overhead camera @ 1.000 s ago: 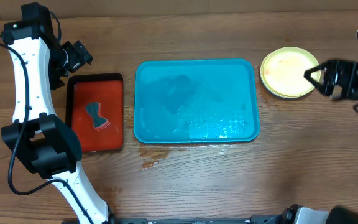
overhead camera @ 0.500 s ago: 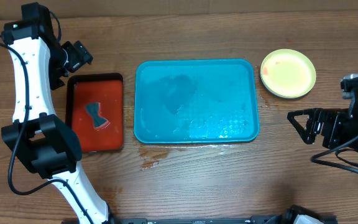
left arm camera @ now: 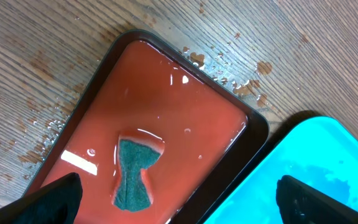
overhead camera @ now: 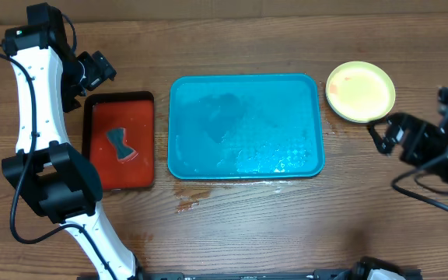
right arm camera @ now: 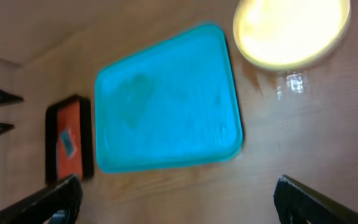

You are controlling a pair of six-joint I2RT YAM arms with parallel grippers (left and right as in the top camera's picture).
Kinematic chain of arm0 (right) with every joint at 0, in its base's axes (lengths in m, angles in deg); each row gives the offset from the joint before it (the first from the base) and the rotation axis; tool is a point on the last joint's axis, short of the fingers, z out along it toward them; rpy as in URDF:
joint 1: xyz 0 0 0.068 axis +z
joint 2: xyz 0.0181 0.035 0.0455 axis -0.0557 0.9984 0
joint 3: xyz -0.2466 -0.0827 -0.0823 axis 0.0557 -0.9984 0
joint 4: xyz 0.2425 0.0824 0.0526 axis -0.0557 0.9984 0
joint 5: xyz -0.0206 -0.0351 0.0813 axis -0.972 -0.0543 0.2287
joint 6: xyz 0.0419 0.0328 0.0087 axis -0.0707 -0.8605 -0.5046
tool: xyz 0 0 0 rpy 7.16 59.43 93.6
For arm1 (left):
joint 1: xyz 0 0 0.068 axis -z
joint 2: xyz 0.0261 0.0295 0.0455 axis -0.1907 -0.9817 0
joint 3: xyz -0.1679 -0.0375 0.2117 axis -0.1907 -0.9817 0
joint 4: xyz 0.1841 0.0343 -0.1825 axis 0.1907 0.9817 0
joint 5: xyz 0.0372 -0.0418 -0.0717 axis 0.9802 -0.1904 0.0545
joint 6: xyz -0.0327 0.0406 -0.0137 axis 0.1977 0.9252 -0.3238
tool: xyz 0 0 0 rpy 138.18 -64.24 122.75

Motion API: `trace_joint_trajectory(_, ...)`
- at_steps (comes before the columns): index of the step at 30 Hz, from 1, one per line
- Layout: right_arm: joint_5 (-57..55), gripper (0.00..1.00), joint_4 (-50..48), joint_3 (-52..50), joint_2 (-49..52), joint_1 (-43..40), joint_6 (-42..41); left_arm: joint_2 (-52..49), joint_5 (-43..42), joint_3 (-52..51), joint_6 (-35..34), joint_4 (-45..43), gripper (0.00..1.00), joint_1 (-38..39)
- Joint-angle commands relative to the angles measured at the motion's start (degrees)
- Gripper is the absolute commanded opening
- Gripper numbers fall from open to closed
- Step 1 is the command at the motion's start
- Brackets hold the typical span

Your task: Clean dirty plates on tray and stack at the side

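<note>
The teal tray (overhead camera: 243, 127) lies in the middle of the table, wet, with no plate on it. It also shows in the right wrist view (right arm camera: 166, 102), and a corner of it in the left wrist view (left arm camera: 309, 168). A pale yellow-green plate (overhead camera: 360, 92) with a faint orange smear sits on the table right of the tray, also in the right wrist view (right arm camera: 291, 31). No other plate shows, and I cannot tell whether any lies beneath it. My right gripper (overhead camera: 376, 136) is open and empty, just in front of the plate. My left gripper (overhead camera: 99, 72) is open and empty above the red tray's far end.
A red tray with a black rim (overhead camera: 119, 175) lies left of the teal tray and holds water and a grey-green sponge (overhead camera: 119, 144), also in the left wrist view (left arm camera: 135, 171). Water drops (overhead camera: 189, 204) lie on the wood in front of the teal tray.
My right gripper left the plate's right edge, swung toward the table's front, then came back up near the plate's front edge. The left arm has not moved.
</note>
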Motion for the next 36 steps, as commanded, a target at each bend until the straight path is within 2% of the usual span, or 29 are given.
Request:
trace_joint_trajectory(1, -9.7, 1.0, -8.7, -4.8, -1.9, 10.4, -9.4, 1.0, -0.6, 0.7, 1.1, -0.1, 1.0, 0.1)
trace_joint_trajectory(4, -16.0, 1.0, -18.7, -11.5, -5.9, 19.4, -10.9, 1.0, -0.6, 0.7, 1.1, -0.1, 1.0, 0.1)
trace_joint_trajectory(7, -17.4, 1.0, -26.9, -19.1, -12.0, 23.0, -10.9, 1.0, -0.6, 0.7, 1.1, -0.1, 1.0, 0.1)
trace_joint_trajectory(14, -17.2, 1.0, -36.3, -36.0, -27.3, 23.1, -13.8, 1.0, -0.6, 0.7, 1.1, -0.1, 1.0, 0.1)
trace_joint_trajectory(27, -18.4, 1.0, -66.9, -70.3, -55.1, 17.2, -13.6, 1.0, -0.6, 0.7, 1.1, -0.1, 1.0, 0.1)
trace_joint_trajectory(36, -22.5, 1.0, -77.4, -81.7, -64.2, 16.8, -15.5, 1.0, -0.6, 0.7, 1.1, -0.1, 1.0, 0.1)
